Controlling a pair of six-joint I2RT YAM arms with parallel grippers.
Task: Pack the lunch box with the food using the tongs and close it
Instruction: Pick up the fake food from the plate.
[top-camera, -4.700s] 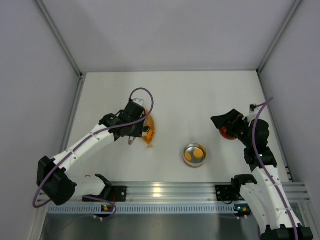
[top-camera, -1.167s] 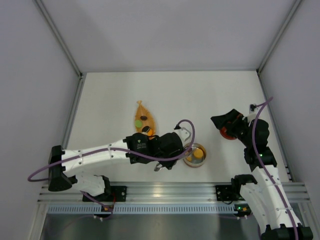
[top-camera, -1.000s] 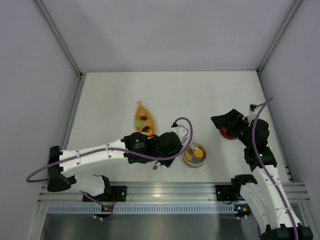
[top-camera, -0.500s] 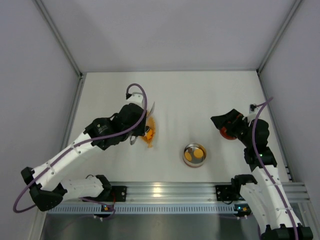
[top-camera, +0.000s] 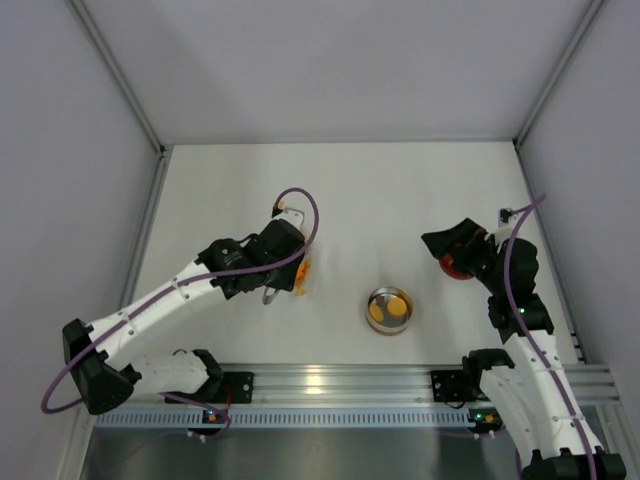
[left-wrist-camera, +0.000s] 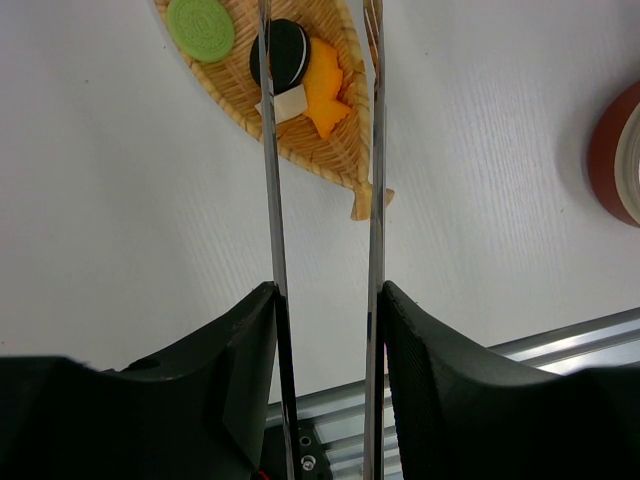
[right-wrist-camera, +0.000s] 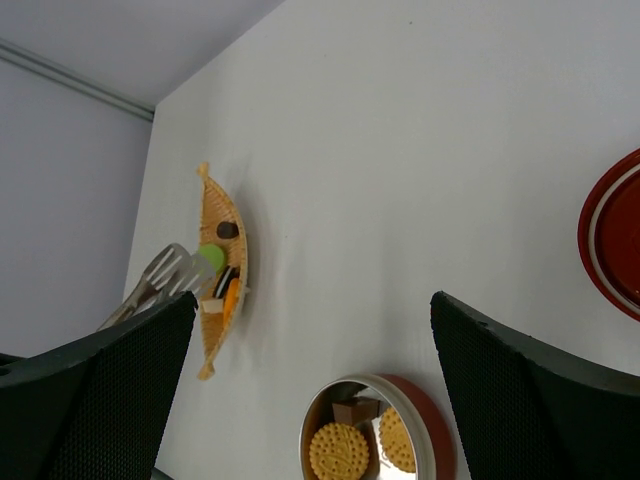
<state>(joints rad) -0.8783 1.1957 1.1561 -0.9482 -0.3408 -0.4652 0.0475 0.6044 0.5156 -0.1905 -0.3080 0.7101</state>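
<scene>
Left gripper (left-wrist-camera: 325, 300) clenches long slim silver metal tongs (left-wrist-camera: 271, 180), aimed at small orange toy food (left-wrist-camera: 322, 95), probably for pickup. Right gripper (right-wrist-camera: 312, 300) gapes, empty.

Tongs (left-wrist-camera: 271, 200) tips cut off ahead of left jaws. Lid (right-wrist-camera: 620, 235) cropped right of right jaws. Top view: tray (top-camera: 302, 280) mostly under left jaws.

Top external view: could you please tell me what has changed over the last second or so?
The left gripper, holding the tongs, swung from beside the lunch box back left to the woven tray of food; the tong tips now hang over it. The right gripper stayed open near the red lid, and lunch box, tray and lid did not move.
</scene>
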